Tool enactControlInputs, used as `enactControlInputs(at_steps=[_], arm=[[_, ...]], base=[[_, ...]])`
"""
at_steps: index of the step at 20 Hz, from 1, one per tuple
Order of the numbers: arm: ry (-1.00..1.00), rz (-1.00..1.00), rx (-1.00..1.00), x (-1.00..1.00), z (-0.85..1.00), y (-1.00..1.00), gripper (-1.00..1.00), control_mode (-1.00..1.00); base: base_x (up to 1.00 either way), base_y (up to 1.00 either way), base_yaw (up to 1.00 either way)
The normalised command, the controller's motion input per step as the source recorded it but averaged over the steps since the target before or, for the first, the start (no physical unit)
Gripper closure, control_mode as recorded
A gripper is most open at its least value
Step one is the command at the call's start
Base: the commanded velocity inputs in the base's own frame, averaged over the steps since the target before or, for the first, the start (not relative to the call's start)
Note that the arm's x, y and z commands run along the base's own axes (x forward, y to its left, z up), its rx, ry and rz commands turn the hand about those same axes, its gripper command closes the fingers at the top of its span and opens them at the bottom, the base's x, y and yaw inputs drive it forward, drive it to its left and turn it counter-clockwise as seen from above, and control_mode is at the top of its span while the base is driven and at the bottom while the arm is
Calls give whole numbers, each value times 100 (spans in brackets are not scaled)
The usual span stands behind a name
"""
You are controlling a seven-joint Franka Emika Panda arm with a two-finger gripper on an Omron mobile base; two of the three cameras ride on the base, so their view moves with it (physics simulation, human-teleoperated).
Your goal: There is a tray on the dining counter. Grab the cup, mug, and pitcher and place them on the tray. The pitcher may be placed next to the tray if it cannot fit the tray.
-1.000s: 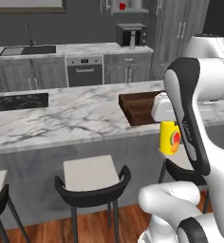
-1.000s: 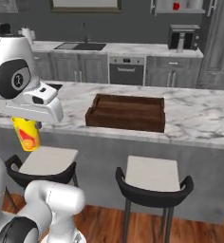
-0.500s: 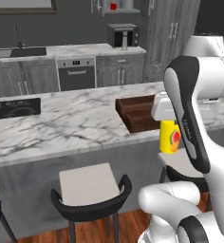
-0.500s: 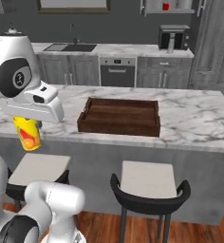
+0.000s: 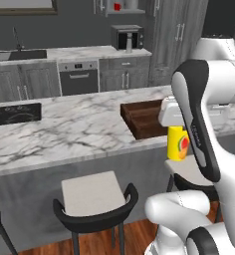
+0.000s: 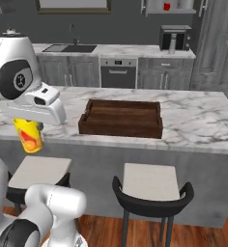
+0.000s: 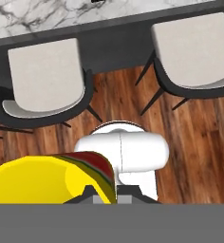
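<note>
Cup transport — the gripper (image 6: 30, 126), closed on the yellow cup (image 6: 29, 136), holds it in the air before the counter (image 6: 193, 120), over the stools. The tray (image 6: 121, 117) sits empty on the counter. Next: lift and carry the cup over the rim (likely). Visible: one cup, one tray, three stools (image 7: 43, 80).

A: What stands at the back wall?
B: An oven (image 6: 118, 72), a sink (image 6: 70, 48) left of it, and a coffee machine (image 6: 173, 38) on the worktop.
A: And in front?
B: Three stools (image 6: 152, 185) over a wood floor (image 7: 128, 102).
</note>
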Motion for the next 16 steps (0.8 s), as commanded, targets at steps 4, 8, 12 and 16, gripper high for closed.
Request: enactControlInputs(at_steps=[4, 8, 12, 16], arm=[[0, 0, 0, 65, 0, -17, 100, -100], [0, 0, 0, 72, 0, -16, 100, -100], [0, 0, 0, 73, 0, -15, 100, -100], [0, 0, 0, 55, 0, -7, 100, -100]], base=[[0, 0, 0], [0, 0, 0], [0, 0, 0], [0, 0, 0]])
